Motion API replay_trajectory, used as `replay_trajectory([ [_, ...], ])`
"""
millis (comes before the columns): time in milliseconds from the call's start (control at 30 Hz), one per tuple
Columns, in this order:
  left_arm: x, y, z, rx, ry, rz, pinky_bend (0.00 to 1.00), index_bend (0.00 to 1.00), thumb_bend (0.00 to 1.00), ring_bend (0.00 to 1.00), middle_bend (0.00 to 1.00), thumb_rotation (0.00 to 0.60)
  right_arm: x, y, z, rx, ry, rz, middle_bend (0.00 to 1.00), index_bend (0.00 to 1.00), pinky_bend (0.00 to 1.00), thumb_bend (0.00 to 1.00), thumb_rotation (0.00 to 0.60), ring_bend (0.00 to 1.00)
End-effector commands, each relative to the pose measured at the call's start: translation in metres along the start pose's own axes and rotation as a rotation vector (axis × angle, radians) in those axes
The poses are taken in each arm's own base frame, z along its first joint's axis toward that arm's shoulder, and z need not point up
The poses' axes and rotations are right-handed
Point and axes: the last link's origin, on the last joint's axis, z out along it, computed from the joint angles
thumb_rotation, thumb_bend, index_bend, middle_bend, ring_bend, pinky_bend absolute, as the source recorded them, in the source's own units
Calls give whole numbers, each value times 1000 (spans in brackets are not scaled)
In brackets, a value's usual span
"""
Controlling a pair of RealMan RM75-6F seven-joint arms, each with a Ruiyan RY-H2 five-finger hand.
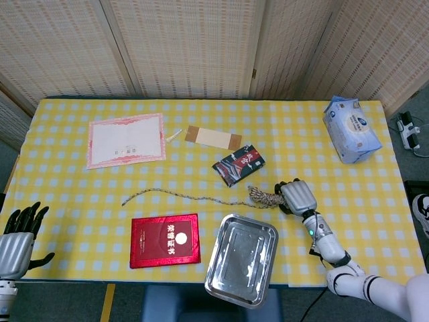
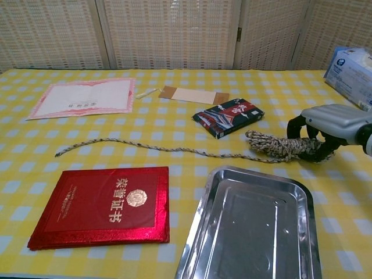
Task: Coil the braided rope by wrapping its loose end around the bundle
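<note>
A speckled beige-and-dark braided rope (image 2: pixel 174 149) lies on the yellow-checked surface (image 2: pixel 174 119), most of it gathered into a short, thick bundle (image 2: pixel 278 146) at its right end. The bundle lies roughly level, just beyond the far right corner of a metal tray, with the dark fingers (image 2: pixel 295 125) of the right hand (image 2: pixel 331 125) curled over and around its right part. From the near side of the bundle's middle a single loose strand (image 1: pixel 181 195) runs leftward in a thin, slightly wavy line, flat on the surface, ending at a free tip (image 2: pixel 58 154) above the red booklet's far left corner.
</note>
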Motion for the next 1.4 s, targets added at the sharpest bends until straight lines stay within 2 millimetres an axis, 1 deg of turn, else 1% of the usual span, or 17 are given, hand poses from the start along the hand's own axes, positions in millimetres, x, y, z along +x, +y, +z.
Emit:
replay_trajectory([
  [33, 0, 0, 0, 0, -1, 0, 0, 13, 132, 30, 12, 600, 0, 0, 0, 0, 2, 1, 502, 489, 366, 444, 600, 596],
  [267, 0, 1, 3, -3, 0, 3, 0, 13, 132, 31, 12, 600, 1, 1, 1, 0, 21, 24, 558, 546, 366, 470, 600, 626],
  [400, 6, 5, 10, -32, 25, 7, 0, 21, 132, 44, 13, 600, 7, 3, 0, 17, 36, 48, 564, 575, 366, 486, 600, 630],
  [533, 16, 18, 28, -114, 72, 4, 2, 83, 133, 87, 54, 600, 17, 4, 0, 47, 61, 39, 566, 579, 366, 488, 600, 630],
  [700, 28, 42, 57, -235, 104, 1, 77, 214, 139, 196, 174, 600, 25, 4, 0, 59, 69, 29, 567, 580, 367, 495, 600, 630],
  [767, 33, 55, 72, -286, 110, -5, 125, 281, 159, 261, 244, 600, 29, 3, 1, 60, 69, 23, 567, 580, 368, 497, 600, 630],
  [833, 36, 68, 86, -330, 115, -4, 193, 320, 183, 327, 309, 600, 31, 2, 1, 61, 67, 17, 567, 580, 368, 497, 600, 630],
  [900, 38, 83, 103, -372, 115, -1, 333, 373, 225, 425, 407, 600, 33, 0, 2, 63, 64, 5, 567, 580, 369, 497, 600, 631],
  [933, 38, 90, 111, -388, 112, 3, 394, 390, 246, 465, 448, 600, 34, -2, 2, 64, 64, 1, 567, 580, 369, 498, 600, 631],
  [1000, 35, 105, 130, -420, 98, 27, 517, 418, 300, 562, 561, 600, 37, -4, 4, 65, 64, -8, 568, 582, 371, 498, 600, 629],
  [1033, 34, 111, 139, -430, 93, 41, 550, 423, 315, 594, 599, 600, 38, -5, 5, 65, 64, -12, 568, 582, 372, 497, 600, 629],
  [1100, 31, 124, 156, -446, 74, 67, 635, 430, 346, 682, 709, 600, 41, -7, 6, 65, 64, -25, 568, 582, 372, 497, 600, 630],
  [1200, 23, 139, 177, -454, 36, 97, 716, 435, 369, 762, 816, 600, 45, -10, 8, 61, 69, -40, 568, 582, 372, 498, 600, 629],
  [1267, 16, 147, 189, -444, 0, 111, 736, 436, 373, 788, 850, 600, 49, -12, 9, 57, 77, -48, 568, 582, 372, 497, 600, 629],
  [1400, 4, 155, 203, -406, -67, 80, 756, 446, 372, 818, 887, 600, 56, -16, 10, 43, 90, -62, 569, 585, 374, 497, 600, 630],
])
